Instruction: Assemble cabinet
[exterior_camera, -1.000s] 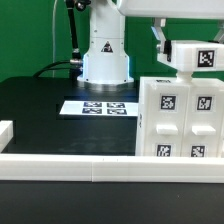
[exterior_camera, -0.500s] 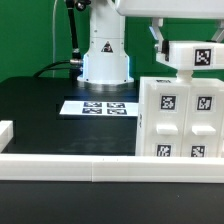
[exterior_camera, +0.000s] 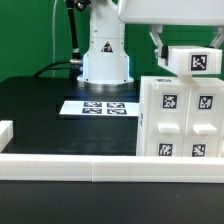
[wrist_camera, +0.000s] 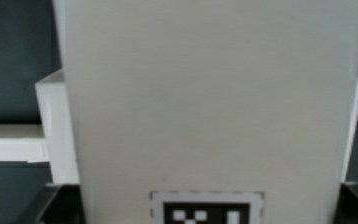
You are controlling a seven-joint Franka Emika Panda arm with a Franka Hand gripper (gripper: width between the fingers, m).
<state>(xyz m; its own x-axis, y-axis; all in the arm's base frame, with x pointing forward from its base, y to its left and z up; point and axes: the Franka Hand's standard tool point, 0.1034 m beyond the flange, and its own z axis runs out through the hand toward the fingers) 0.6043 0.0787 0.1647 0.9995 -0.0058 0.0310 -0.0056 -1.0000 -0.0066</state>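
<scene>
Exterior view first: the gripper (exterior_camera: 163, 46) hangs just above the cabinet box (exterior_camera: 180, 118), over the box's top edge toward the exterior view's left. One dark finger (exterior_camera: 157, 42) shows against the side of a small white panel piece (exterior_camera: 194, 60). The other finger is hidden behind that piece. The jaws are clamped on the panel piece, which sits level right over the top of the cabinet box. Whether its underside touches the box or clears it by a sliver cannot be told. A black-and-white tag (exterior_camera: 204, 61) faces the camera on the piece.

In the wrist view the same panel piece (wrist_camera: 202, 100) fills nearly the whole picture as a pale, blurred slab, with a tag (wrist_camera: 211, 214) partly visible at one edge. White surfaces peek out behind it, too blurred to name.

The cabinet box stands upright on the black table (exterior_camera: 40, 105), and four tags show on its camera-facing side. The marker board (exterior_camera: 100, 106) lies flat on the table beside the box, toward the exterior view's left and farther back. The robot base (exterior_camera: 105, 55) stands behind the board, beyond the box. A long low white rail (exterior_camera: 70, 166) runs across in front of the box, nearer the camera.
</scene>
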